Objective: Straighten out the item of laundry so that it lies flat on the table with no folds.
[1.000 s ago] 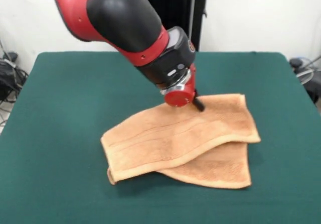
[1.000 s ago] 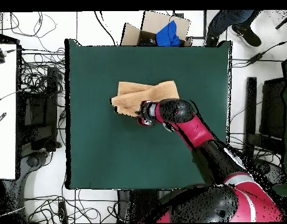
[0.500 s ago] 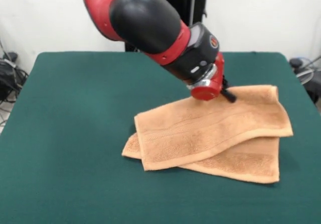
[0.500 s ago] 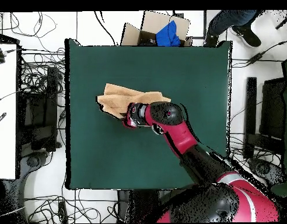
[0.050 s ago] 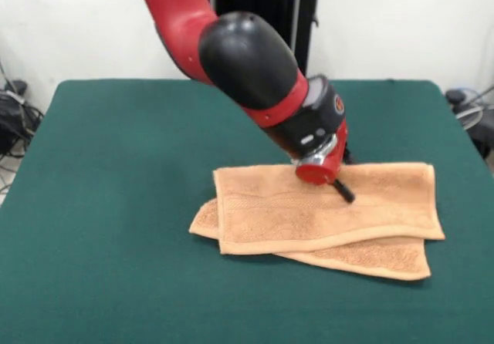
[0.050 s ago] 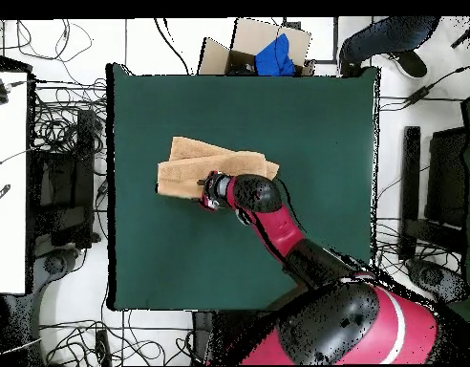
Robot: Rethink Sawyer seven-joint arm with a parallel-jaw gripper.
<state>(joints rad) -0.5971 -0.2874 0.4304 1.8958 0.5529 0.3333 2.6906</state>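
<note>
Two layers of the towel [image 5: 324, 213] show from my front camera: it lies folded over itself at the right of centre on the green desk [image 5: 116, 205], the upper layer offset from the lower one, whose edge peeks out along the bottom and at the left corner. I see the arm [image 5: 255, 66] slanting down from the upper left of the frame, its black elbow bulging above the red wrist, and the fingers [image 5: 343, 192] pointing down and to the right, tip resting on the top layer near its upper edge. They are spread, not pinching cloth. From overhead, the towel [image 6: 196, 164] sits left of centre on the desk [image 6: 306, 115], with the arm [image 6: 277, 225] reaching up from the lower right.
</note>
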